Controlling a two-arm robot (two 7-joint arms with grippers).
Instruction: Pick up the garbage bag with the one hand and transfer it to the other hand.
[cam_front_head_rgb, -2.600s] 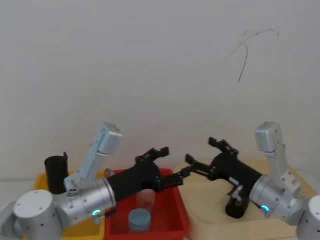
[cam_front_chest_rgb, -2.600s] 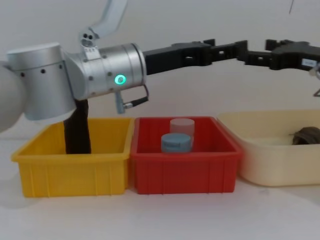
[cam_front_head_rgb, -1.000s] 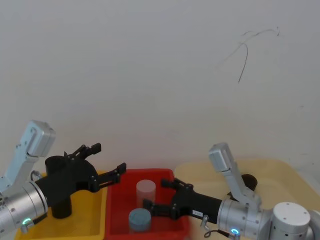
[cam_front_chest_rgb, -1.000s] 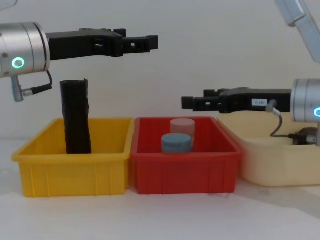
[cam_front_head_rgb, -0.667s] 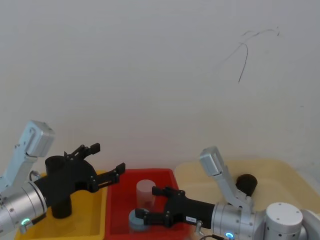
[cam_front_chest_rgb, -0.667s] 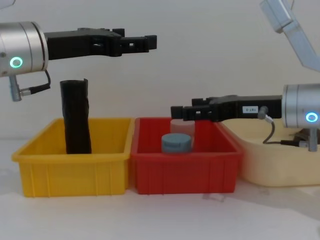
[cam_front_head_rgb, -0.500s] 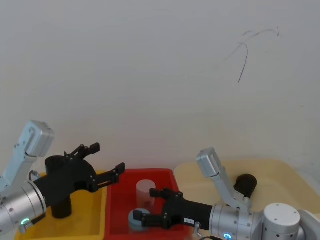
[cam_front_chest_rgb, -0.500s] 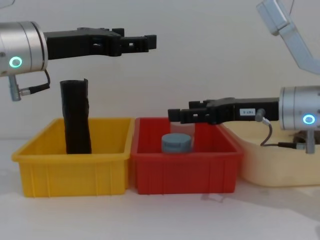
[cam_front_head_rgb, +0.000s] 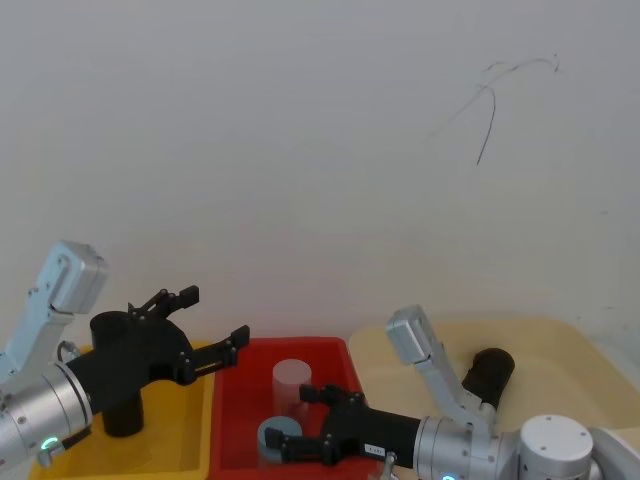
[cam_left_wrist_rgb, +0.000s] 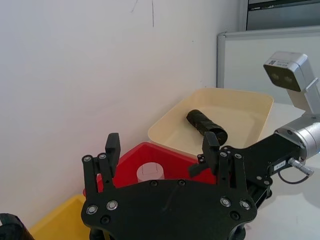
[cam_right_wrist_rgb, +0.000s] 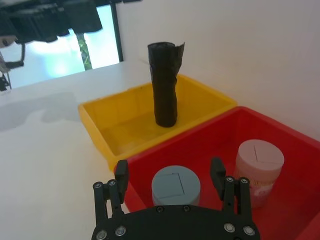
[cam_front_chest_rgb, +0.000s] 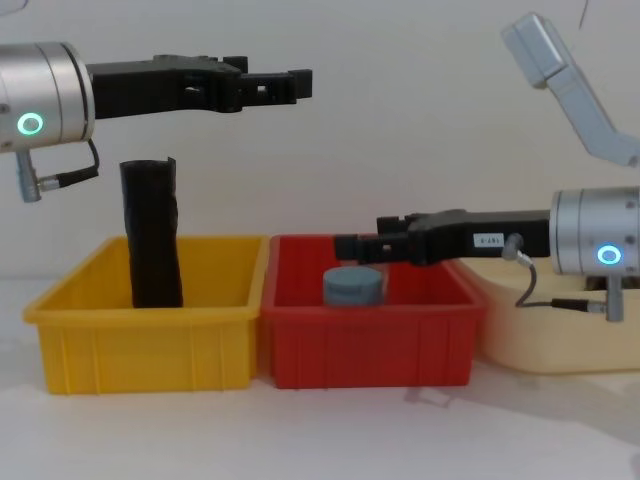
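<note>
The garbage bag (cam_front_chest_rgb: 152, 235) is the grey roll standing upright in the red bin, also seen in the head view (cam_front_head_rgb: 122, 412) and the right wrist view (cam_right_wrist_rgb: 165, 85). My left gripper (cam_front_chest_rgb: 290, 85), on the silver wrist with the green light, hovers open above the black roll, its fingers reaching past it toward the red bin (cam_front_chest_rgb: 370, 345). In the head view the left gripper (cam_front_head_rgb: 212, 318) is just right of the roll's top. My right gripper (cam_front_chest_rgb: 345, 247), with the white label, is open low over the red bin (cam_right_wrist_rgb: 169, 172).
The red bin holds the garbage bag (cam_front_chest_rgb: 352, 286) and a pale pink cylinder (cam_right_wrist_rgb: 258, 162). A cream tub (cam_front_chest_rgb: 560, 345) on the right holds another black roll (cam_front_head_rgb: 487, 375). A white wall stands close behind the bins.
My right gripper has sunk and moved in to just above the red bin's rim. The left gripper, earlier near the right one at centre, now holds still over the yellow bin.
</note>
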